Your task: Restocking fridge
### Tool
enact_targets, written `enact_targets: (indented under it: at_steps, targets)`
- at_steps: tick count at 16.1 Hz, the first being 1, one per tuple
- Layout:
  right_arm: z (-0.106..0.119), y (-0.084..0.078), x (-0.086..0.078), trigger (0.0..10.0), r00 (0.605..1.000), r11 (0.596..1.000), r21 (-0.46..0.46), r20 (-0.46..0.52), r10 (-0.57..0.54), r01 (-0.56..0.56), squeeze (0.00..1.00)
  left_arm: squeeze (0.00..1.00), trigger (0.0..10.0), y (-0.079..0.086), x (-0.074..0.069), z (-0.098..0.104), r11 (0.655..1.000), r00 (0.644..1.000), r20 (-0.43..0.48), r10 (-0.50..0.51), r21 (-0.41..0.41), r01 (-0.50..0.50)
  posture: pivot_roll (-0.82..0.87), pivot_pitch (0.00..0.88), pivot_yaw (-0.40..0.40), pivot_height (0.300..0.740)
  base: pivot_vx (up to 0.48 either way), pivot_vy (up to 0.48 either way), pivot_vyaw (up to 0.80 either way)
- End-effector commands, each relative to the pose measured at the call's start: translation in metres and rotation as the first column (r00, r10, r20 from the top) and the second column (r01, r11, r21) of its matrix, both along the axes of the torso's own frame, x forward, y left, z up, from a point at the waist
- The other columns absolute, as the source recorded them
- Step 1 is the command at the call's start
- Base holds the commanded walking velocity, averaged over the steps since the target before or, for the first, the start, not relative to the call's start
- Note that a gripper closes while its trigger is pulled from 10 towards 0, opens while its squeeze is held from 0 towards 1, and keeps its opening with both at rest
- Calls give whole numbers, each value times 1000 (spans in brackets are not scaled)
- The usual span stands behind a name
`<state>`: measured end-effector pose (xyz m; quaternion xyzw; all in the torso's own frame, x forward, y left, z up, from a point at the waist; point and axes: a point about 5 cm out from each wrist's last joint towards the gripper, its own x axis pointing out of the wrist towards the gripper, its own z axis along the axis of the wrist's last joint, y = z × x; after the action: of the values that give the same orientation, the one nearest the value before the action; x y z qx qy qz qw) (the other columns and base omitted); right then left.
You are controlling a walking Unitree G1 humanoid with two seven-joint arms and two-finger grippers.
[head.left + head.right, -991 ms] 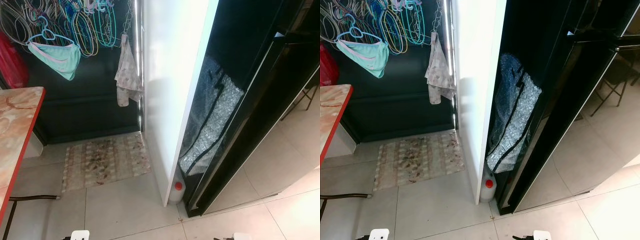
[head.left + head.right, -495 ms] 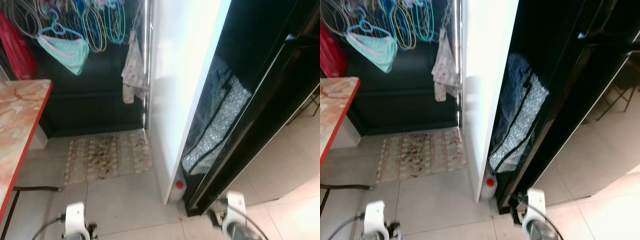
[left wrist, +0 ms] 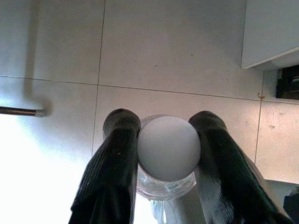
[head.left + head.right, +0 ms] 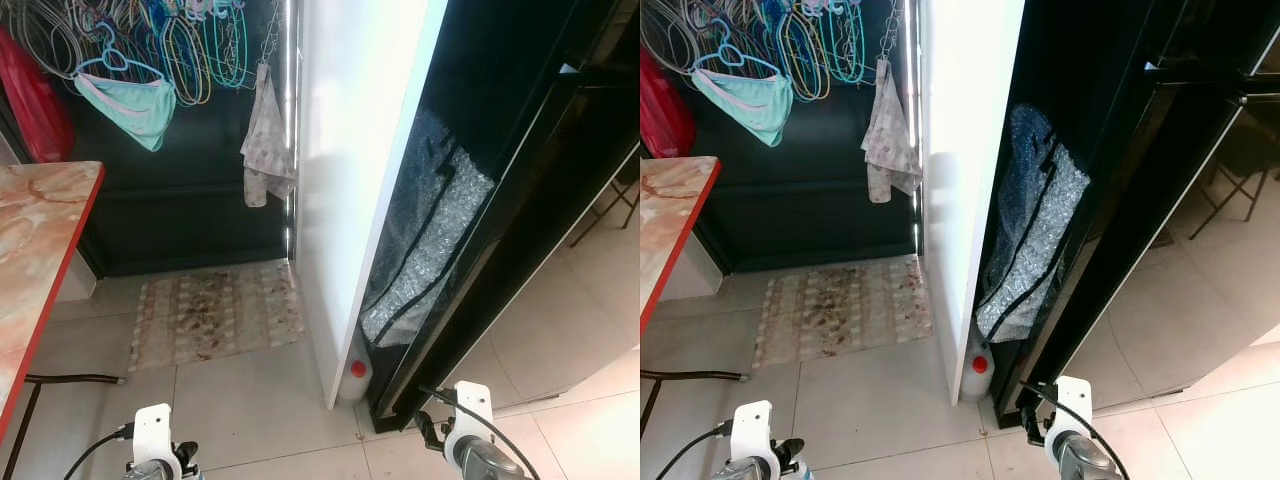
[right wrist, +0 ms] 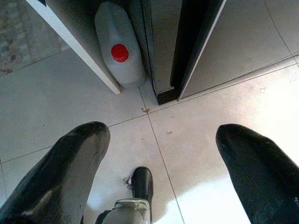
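Note:
My left gripper (image 3: 164, 119) is shut on a clear bottle with a round white cap (image 3: 168, 148), held above the pale tiled floor. My right gripper (image 5: 163, 132) is open with nothing between its fingers, also over the floor tiles. Both wrists sit at the bottom edge of the head views, the left wrist (image 4: 152, 436) and the right wrist (image 4: 470, 440). The tall glossy black fridge (image 4: 520, 180) stands ahead to the right, its doors closed, next to a white wall panel (image 4: 360, 150).
A silver bubble-wrap bag (image 4: 425, 250) and a white jug with a red cap (image 5: 120, 52) are wedged between panel and fridge. A patterned mat (image 4: 215, 312) lies ahead left. A red-edged marble table (image 4: 35, 250) is at the left. Hangers and cloths (image 4: 150, 60) hang above.
The head camera has shifted slightly, so the scene sits differently in frame. Both wrists show higher at the bottom edge than a second ago.

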<state>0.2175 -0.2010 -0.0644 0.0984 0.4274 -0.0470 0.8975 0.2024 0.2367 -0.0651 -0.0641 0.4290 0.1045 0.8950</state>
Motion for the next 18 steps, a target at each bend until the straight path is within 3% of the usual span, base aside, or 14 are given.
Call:
enact_targets:
  at_steps: [1,4,12,15,18]
  targets:
    - [0,-3,-1,10000,1000,1000,-1,-1,-21,21,0,0,10000,-1,-1,-1,1000,1000,-4,0,1,0,58,0,-48,740,0,0,0]
    - [0,-4,-1,10000,999,999,-17,-4,-32,32,0,0,10000,-1,-1,-1,1000,1000,0,8,-7,-8,61,0,-48,740,0,0,0]
    - [0,-4,0,10000,1000,1000,-18,-10,-15,15,0,0,10000,-1,0,-1,1000,1000,-4,19,-14,-19,64,0,-51,740,0,0,-761]
    - [1,-3,0,10000,1000,1000,-15,-11,-10,10,0,0,10000,0,0,0,1000,1000,-9,14,-9,-14,66,0,-51,740,0,362,-756]
    - [1,-3,0,10000,1000,1000,-14,-12,-4,4,0,0,10000,0,0,0,1000,1000,-11,3,1,-3,66,0,-50,740,0,0,-756]
